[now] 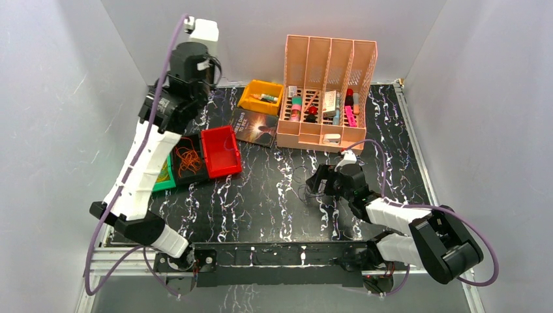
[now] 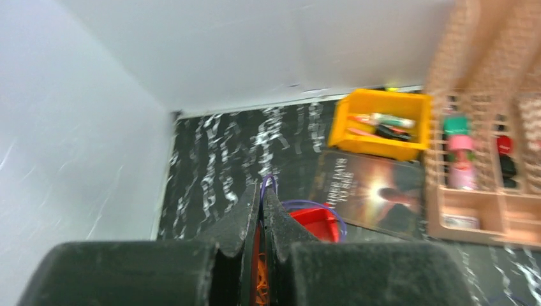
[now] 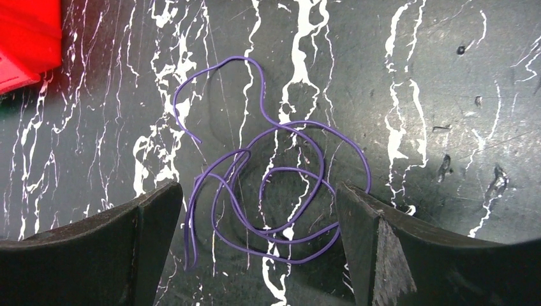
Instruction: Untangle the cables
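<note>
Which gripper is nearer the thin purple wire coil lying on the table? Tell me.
Right. The right gripper straddles that coil, open; the left gripper hangs high near the red bin.

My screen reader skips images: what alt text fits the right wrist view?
A loosely coiled purple cable lies on the black marbled table between the fingers of the open right end effector. A red bin shows top left.

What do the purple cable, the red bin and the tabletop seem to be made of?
Purple cable: thin plastic-coated wire, probably; smooth, holds springy loops. Red bin: moulded plastic, glossy, uniform colour. Tabletop: black marble-look sheet, likely printed; white veins, slight sheen.
</note>
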### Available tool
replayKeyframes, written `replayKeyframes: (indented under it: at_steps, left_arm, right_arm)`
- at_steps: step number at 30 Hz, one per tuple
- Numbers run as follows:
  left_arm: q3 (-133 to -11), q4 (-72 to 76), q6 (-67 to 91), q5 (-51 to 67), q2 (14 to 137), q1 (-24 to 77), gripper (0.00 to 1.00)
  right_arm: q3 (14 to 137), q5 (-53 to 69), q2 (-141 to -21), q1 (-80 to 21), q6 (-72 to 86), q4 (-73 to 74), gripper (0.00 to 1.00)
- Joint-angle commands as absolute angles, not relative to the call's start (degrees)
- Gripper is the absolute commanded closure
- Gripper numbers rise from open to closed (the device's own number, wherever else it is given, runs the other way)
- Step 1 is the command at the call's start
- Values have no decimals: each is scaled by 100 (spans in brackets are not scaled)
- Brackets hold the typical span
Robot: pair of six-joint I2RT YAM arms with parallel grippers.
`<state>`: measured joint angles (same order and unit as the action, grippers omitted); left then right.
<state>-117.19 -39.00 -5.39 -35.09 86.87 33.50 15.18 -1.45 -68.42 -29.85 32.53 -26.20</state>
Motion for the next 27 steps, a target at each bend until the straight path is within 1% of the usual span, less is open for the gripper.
replayKeyframes:
  at_steps: [1, 4, 15, 19, 21, 27]
  left_arm:
    - [-11547, -4111, -377, -2974, 8574, 2680, 100]
    - [-11346, -4053, -325, -2721, 8602, 2542, 100]
    - [-10990, -3942, -264, -2456, 8725, 2206, 100]
    - [-10749, -3844, -244, -2402, 8657, 2114, 100]
    - [-10605, -3772, -253, -2381, 8618, 2058, 100]
    - [-10371, -3755, -227, -2277, 8545, 1931, 100]
  right_arm:
    - [1524, 57, -6636, -2988, 3070, -2400, 2]
    - [1572, 50, -6479, -2985, 2997, -2324, 2]
    - [1901, 65, -5892, -2982, 2783, -1815, 2]
    - [1916, 266, -5836, -2988, 2650, -1926, 2]
    - [2173, 383, -5848, -2988, 2601, -1941, 2]
    - [2320, 645, -5792, -2983, 2428, -1914, 2]
